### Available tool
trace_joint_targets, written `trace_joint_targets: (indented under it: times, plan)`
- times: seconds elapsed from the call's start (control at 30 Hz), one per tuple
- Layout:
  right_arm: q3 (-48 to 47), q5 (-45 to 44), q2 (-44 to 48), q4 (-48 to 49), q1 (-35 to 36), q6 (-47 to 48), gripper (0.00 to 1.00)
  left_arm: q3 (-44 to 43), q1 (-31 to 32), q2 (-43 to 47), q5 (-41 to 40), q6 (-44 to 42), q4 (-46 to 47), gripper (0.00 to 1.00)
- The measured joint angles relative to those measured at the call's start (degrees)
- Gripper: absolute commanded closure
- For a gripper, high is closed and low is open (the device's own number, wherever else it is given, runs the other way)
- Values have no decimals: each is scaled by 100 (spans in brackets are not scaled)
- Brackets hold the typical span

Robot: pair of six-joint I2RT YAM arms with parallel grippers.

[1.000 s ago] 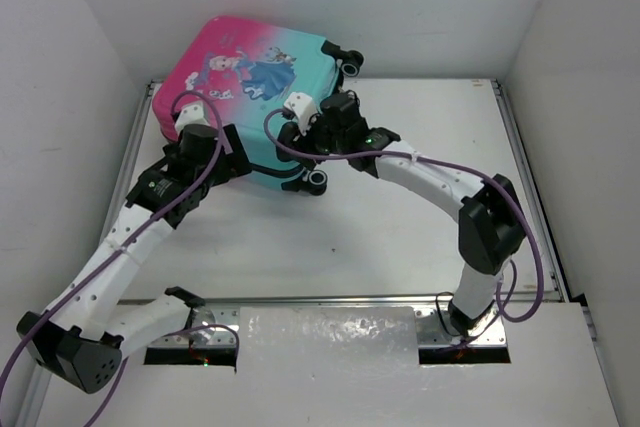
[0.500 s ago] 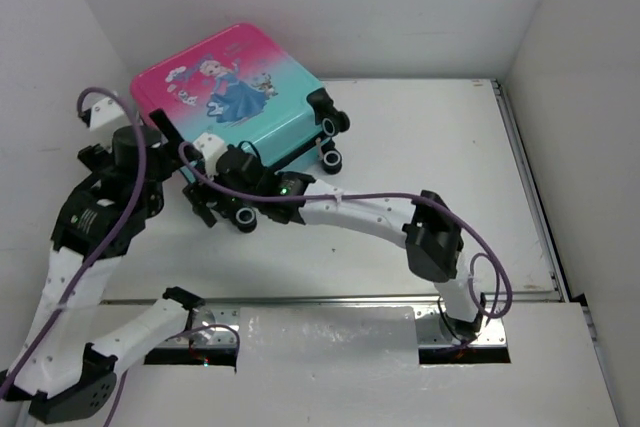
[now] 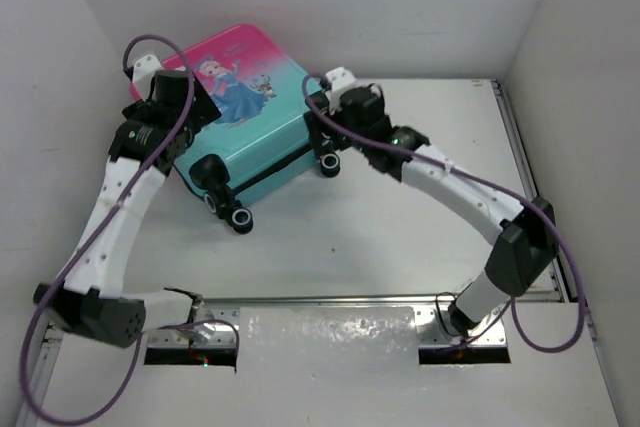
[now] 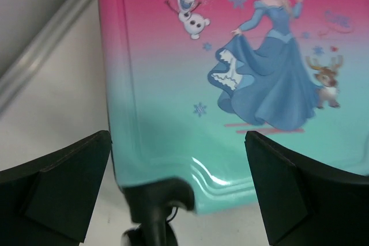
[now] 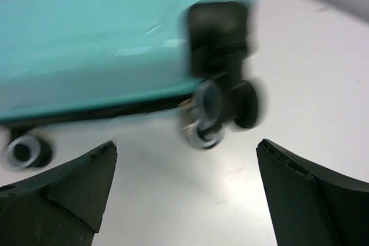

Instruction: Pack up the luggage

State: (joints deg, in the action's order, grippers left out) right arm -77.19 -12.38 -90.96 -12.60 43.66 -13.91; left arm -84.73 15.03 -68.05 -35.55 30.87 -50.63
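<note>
Luggage [image 3: 262, 139] lies flat, print up — long axis diagonal, wheels toward near-right; left tool [image 4: 176, 142] and right tool [image 5: 185, 145] gape, empty.

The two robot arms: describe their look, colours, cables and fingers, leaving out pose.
Both the left arm and the right arm have white plastic link shells with black joint housings. A purple cable loops loosely along each. The left gripper and the right gripper carry matte black, wedge-shaped fingers. A small green light glows near the right arm's wrist.

Bright, even light, soft shadows under the luggage [image 3: 265, 137]; right wrist view smeared, faint glare on its teal edge.
</note>
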Motion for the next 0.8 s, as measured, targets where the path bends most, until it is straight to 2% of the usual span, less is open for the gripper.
trace_joint_targets:
  times: [0.1, 0.23, 0.33, 0.47, 0.53, 0.57, 0.63, 0.67, 0.73, 0.8]
  plan:
    - [-796, 354, -417, -404, -859, 407, 1, 11, -699, -647, 721, 81, 258, 0]
    - [-1998, 1049, -1410, -975, -1589, 920, 4, 120, -1532, -844, 1390, 114, 437, 0]
    - [-2830, 1657, -2267, -1281, -1869, 1237, 8, 321, -2203, -758, 1744, 116, 627, 0]
    - [-2931, 2380, -2712, -1497, -1899, 1504, 17, 691, -2754, -603, 1932, 140, 745, 0]
    - [-3036, 2645, -2916, -1644, -1878, 1628, 30, 870, -2907, -525, 1974, 177, 772, 0]
    - [-3154, 2778, -3045, -1698, -1875, 1650, 45, 977, -2970, -481, 1996, 201, 822, 0]
    - [-3370, 2955, -3244, -1690, -1858, 1696, 65, 1172, -3047, -435, 2028, 258, 916, 0]
    - [-3491, 3154, -3279, -1663, -1847, 1672, 100, 1257, -3069, -433, 2063, 275, 960, 0]
    - [-3486, 3095, -3213, -1679, -1836, 1552, 100, 1456, -3112, -485, 2199, 319, 1095, 0]
    - [-3104, 3042, -3034, -1193, -1838, 1453, 100, 1572, -3132, -656, 2297, 378, 1279, 0]
